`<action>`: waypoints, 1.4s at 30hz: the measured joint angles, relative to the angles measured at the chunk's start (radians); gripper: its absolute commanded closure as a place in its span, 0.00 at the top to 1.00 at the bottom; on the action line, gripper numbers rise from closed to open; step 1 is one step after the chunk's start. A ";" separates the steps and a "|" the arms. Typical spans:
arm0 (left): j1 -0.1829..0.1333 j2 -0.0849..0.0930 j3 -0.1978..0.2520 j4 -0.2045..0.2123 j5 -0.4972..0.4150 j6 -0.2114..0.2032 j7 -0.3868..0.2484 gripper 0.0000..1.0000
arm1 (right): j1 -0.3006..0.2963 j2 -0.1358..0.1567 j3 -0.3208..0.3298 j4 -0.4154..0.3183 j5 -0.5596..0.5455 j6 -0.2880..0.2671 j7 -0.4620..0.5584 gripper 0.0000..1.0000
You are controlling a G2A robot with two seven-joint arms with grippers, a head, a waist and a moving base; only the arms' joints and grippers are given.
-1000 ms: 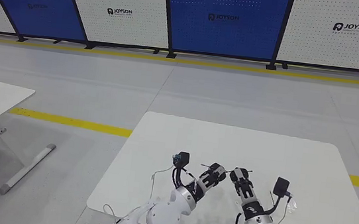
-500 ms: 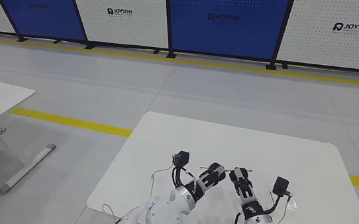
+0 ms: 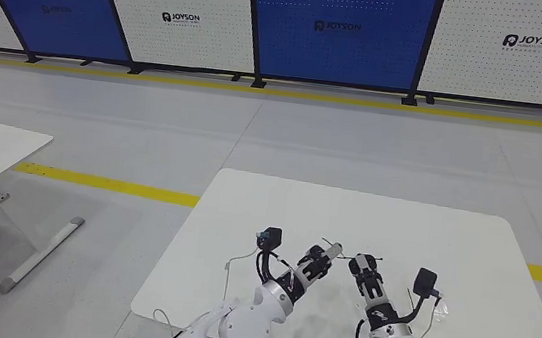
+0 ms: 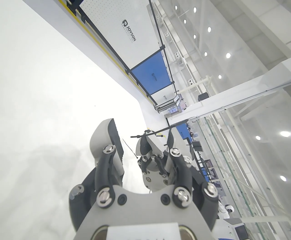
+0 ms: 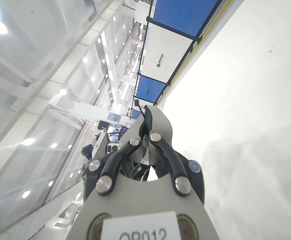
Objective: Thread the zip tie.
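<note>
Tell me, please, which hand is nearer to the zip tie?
Right: the right hand is shut on the zip tie; the left hand is open around it, not gripping it.

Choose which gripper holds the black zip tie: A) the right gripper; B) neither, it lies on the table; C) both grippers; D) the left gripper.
A: the right gripper is shut on the zip tie, while the left gripper stands open with the tie between its fingers.

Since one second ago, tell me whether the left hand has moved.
Hardly: in the top view the left hand has stayed nearly in place; only its fingers have opened.
</note>
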 measured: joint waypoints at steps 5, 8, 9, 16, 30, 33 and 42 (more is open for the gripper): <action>-0.002 -0.001 0.001 0.002 -0.001 0.002 -0.001 0.03 | -0.004 0.000 -0.001 -0.003 -0.012 -0.002 -0.003 0.00; -0.003 -0.001 0.001 0.004 -0.003 0.003 -0.001 0.04 | -0.005 0.001 -0.002 -0.005 -0.024 -0.002 -0.005 0.00; -0.003 -0.001 0.002 0.004 -0.005 0.003 0.000 0.03 | -0.006 0.001 -0.003 -0.005 -0.028 -0.003 -0.006 0.00; -0.005 -0.002 0.002 0.007 -0.005 0.006 -0.003 0.00 | -0.008 0.001 -0.005 -0.006 -0.039 -0.010 -0.011 0.00; -0.005 -0.002 0.001 0.007 -0.017 0.011 -0.010 0.11 | -0.008 0.000 -0.006 -0.008 -0.048 -0.012 -0.011 0.00; -0.005 -0.002 0.001 0.006 -0.015 0.014 -0.010 0.02 | -0.009 0.000 -0.007 -0.008 -0.048 -0.011 -0.010 0.00; -0.003 -0.002 0.000 0.005 -0.014 0.013 -0.011 0.00 | -0.010 0.000 -0.008 -0.010 -0.060 -0.006 -0.018 0.00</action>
